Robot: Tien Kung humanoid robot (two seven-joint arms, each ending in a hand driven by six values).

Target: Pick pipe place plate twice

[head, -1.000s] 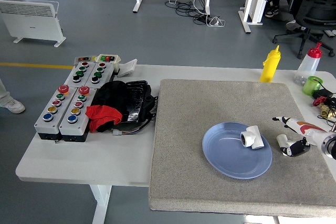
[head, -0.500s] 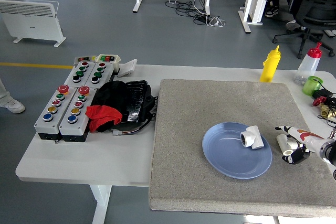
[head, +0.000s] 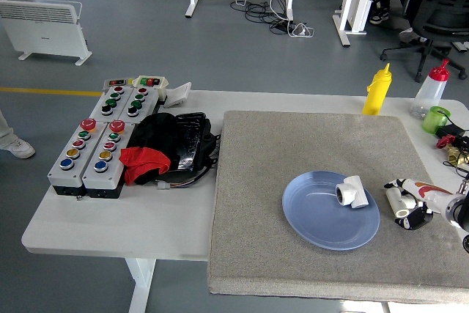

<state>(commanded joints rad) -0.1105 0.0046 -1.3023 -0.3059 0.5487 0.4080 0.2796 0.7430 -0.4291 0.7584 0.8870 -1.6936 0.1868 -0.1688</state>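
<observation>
grey floor (head: 220, 42) with a yellow line (head: 44, 91), a white panel heater (head: 44, 27) at left, tangled cables (head: 271, 5) and an office chair (head: 440, 23) beyond.

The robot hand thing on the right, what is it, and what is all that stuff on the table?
This picture comes from a camera up on the robot's head, looking down over its white table. At the right edge you see its right robot hand, with its fingers around a small white pipe piece on the grey mat. Its other arm is out of the picture. Another white pipe piece already lies on the blue plate. On the left are boxes with coloured buttons and a black and red bundle of cloth. At the back stand a yellow bottle and a clear bottle with a red cap.
</observation>
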